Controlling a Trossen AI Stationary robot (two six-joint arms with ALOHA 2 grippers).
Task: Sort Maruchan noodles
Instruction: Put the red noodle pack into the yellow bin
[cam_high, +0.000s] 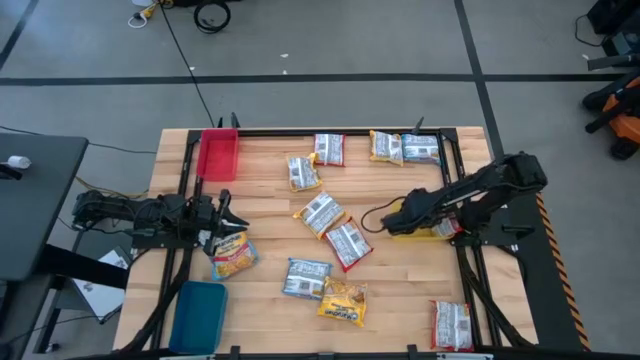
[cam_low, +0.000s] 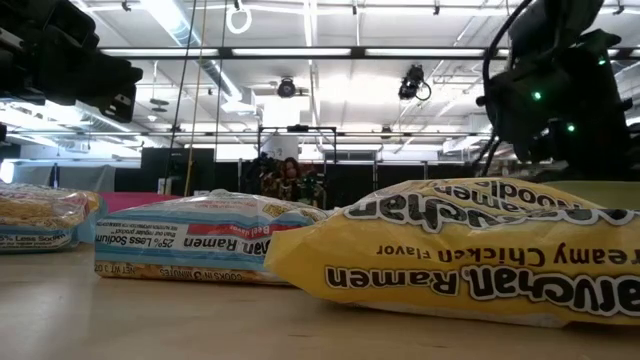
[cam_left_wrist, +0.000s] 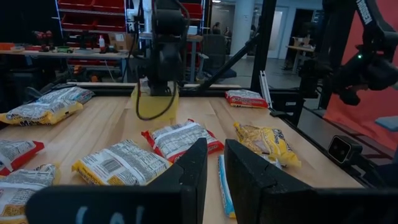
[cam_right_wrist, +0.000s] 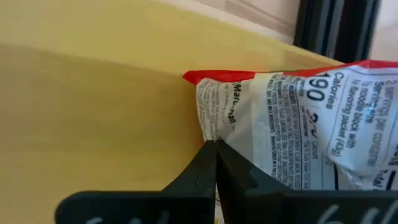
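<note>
I am watching the right gripper (cam_right_wrist: 214, 144) hanging over the shallow yellow plastic tray (cam_high: 418, 230) at the right side of the pale wooden slatted table (cam_high: 400, 290). Its two dark fingers are pressing fully together, pinching the edge of a flat red-edged plastic ramen packet with a grey-white printed face (cam_right_wrist: 298, 112), which is lying over the yellow tray floor.

The left gripper (cam_left_wrist: 214, 146) is hanging raised at the table's left edge. Its fingers are standing a narrow slit apart and are gripping nothing. A yellow-orange flat ramen packet (cam_high: 232, 255) is lying just beside it.

The other packets are lying loose on the wood:
- Four are sitting along the far edge, among them a red-edged one (cam_high: 328, 149) and a yellow one (cam_high: 386, 147).
- Two are lying mid-table, touching, one of them red-edged (cam_high: 348, 243).
- A blue-edged packet (cam_high: 306, 278) and a yellow creamy-chicken packet (cam_high: 343, 302) are overlapping near the front.
- A red-edged one (cam_high: 452, 325) is resting alone at the front right corner.

A rectangular red plastic tray (cam_high: 218, 155) is sitting at the far left corner and a blue plastic tray (cam_high: 198, 315) at the near left.

Around the table, grey floor with dark tape lines (cam_high: 330, 75) is showing, with a black desk (cam_high: 35, 200) to the left. Strip lights (cam_low: 330, 50) are glowing on the ceiling, and red shelving (cam_left_wrist: 93, 12) is standing at the back of the room.
</note>
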